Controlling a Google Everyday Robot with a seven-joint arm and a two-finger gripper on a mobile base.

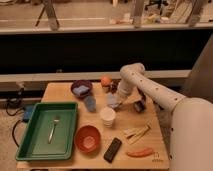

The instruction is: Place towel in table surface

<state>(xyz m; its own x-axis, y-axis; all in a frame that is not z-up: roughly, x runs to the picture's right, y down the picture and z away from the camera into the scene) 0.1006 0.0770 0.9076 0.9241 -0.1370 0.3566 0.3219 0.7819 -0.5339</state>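
A pale blue towel (112,101) hangs bunched at the tip of my gripper (117,99), over the middle of the wooden table (62,91). The gripper is shut on the towel, just behind a white cup (107,117) and to the right of a blue cup (90,103). My white arm (150,90) reaches in from the right. I cannot tell whether the towel's lower edge touches the table.
A green tray (35,145) holding a fork (53,127) is at the front left. There are also a red bowl (88,138), a purple bowl (81,89), an orange (105,80), a dark can (139,106), a black remote (112,149), yellow strips (136,132) and a red pepper (139,152).
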